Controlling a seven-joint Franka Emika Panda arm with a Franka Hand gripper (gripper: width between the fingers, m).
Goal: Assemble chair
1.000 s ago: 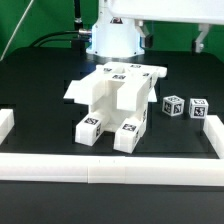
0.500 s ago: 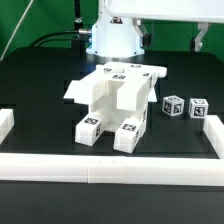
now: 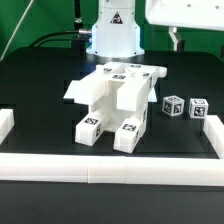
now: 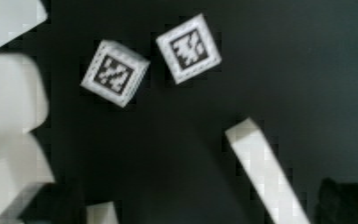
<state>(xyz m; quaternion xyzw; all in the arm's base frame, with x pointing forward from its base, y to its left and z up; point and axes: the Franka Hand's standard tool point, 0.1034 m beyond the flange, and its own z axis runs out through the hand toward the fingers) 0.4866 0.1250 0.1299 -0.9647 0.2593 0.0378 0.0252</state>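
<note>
Jaws spread wide and holding nothing hang high over the black worktop (image 3: 40,90). The part-built white chair (image 3: 112,98) lies below them, off toward the exterior view's left. One loose tagged cube (image 3: 174,105) and a second cube (image 3: 198,108) sit side by side lower down, closer under the jaws, clear of the chair.

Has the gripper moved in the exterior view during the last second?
Yes. The gripper has shifted toward the exterior view's right: it hung over the inner cube, and now it hangs over the outer cube, farther from the chair.
</note>
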